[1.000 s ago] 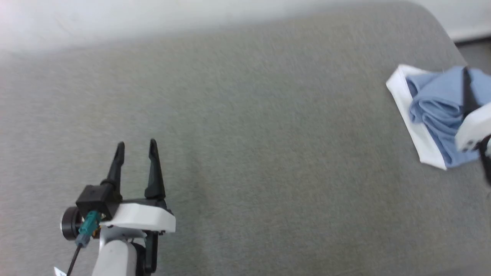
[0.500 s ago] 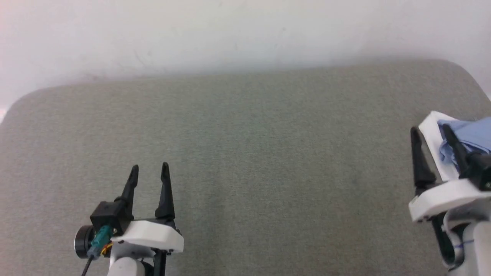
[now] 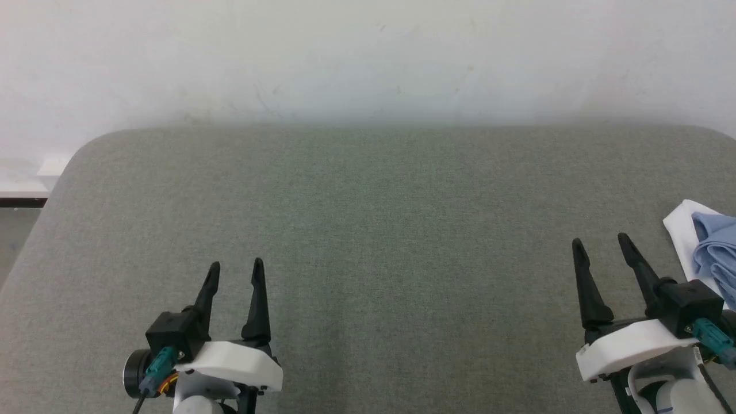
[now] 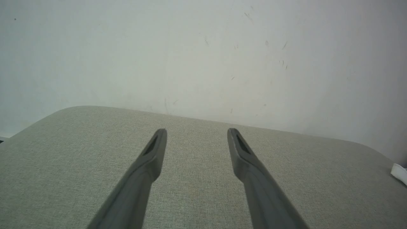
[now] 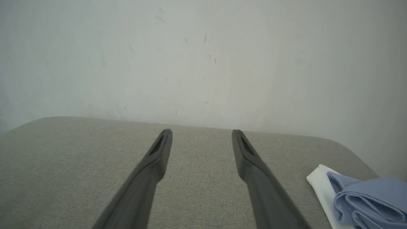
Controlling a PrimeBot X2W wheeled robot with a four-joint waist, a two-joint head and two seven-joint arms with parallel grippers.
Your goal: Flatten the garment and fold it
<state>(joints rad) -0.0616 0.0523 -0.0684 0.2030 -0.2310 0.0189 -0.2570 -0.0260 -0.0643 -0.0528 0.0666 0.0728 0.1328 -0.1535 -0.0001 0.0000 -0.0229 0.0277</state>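
Hovering above the near side of the counter [image 3: 368, 230], my left end effector [image 3: 236, 264] and my right end effector [image 3: 600, 241] both have their fingers spread wide with nothing between them. The garment [image 3: 713, 259] lies at the counter's right edge, just beside my right end effector and well apart from my left.

That position is my main worry. I judge that a careless approach from the counter's middle could nudge the heap outward and tip it off the right edge. A pinch on the topmost roll would probably catch several layers at once, so the bundle would lift as a lump instead of opening. Soft cloth like this may also stretch or slip if I drag it across the counter's grey fabric by one corner. My left arm has the whole width of the counter to cross before it can help, so pulling with the right alone risks twisting the heap tighter.

The garment itself is bunched, not flat. Light blue cloth is rolled into several soft overlapping folds, and a white band runs along the side facing the counter's middle. I cannot make out any sleeve, button or print, and part of the heap runs out of view.

Beyond the counter's far edge stands a pale, scuffed wall [image 3: 368, 57].
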